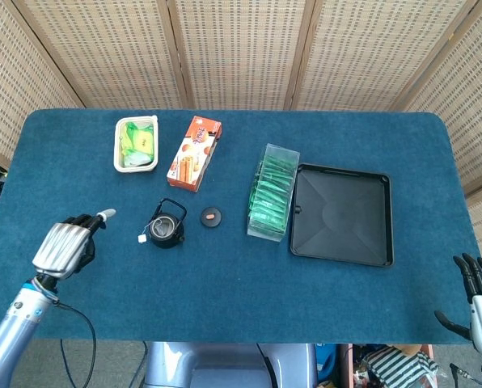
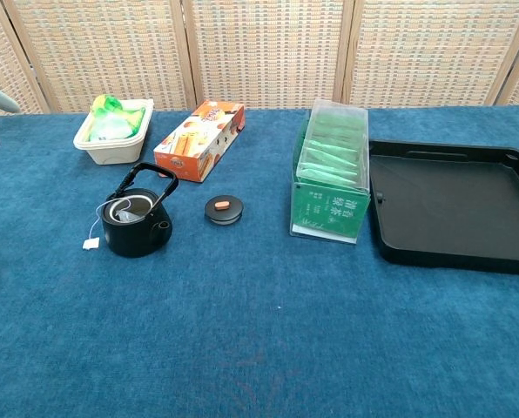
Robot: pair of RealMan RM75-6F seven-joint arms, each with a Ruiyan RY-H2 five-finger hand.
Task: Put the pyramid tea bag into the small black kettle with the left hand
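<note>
Chest view shows the pyramid tea bag [image 2: 131, 212] sitting inside the small black kettle [image 2: 136, 225], its tag [image 2: 90, 244] draped outside on the table [image 2: 259, 331]. We judge the placing done. Our left hand [image 1: 65, 245] hovers well apart, fingers curled in and holding nothing; our right hand [image 1: 477, 297] idles, fingers spread. Next we would simply retreat.

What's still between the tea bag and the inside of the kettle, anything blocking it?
Nothing visible: the tea bag already sits in the open small black kettle, its tag hanging out on the cloth. The lid lies apart to the right; the left hand is clear.
</note>
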